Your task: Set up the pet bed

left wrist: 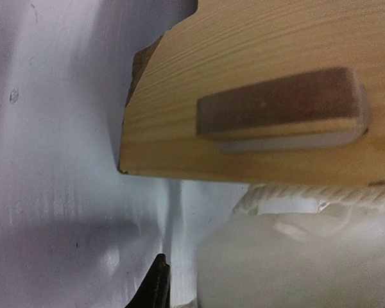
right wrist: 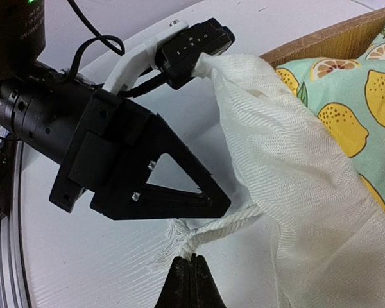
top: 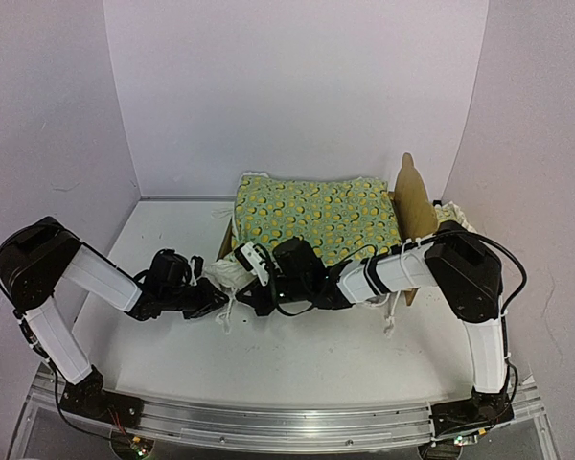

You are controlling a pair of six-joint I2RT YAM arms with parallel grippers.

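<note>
At the back of the table, up near the rear wall, sits the pet bed. Its tall curved end sticks up on the right, and the lemon-print blanket is draped over pretty much the whole top of it. Both arms are reaching in low at the bed's front left corner, with their tips almost meeting there.

From the right wrist view, the right gripper has its jaws pressed tight together, pinching a twisted white cord right by its frayed end. That cord runs up into a bunch of gauzy white cloth spilling over the wooden rail, with the lemon fabric just behind it. The left gripper is right there too, with the tip of its black triangular finger touching the same cord. Honestly can't tell if its jaws are apart or clamped on anything, since I only get it side-on.

The left wrist view doesn't help much. It's jammed up close to the bed's plywood side, which has a darker wooden tab poking through it. One dark fingertip shows at the bottom edge, and blurry white cloth fills the lower right, under the wood
</note>
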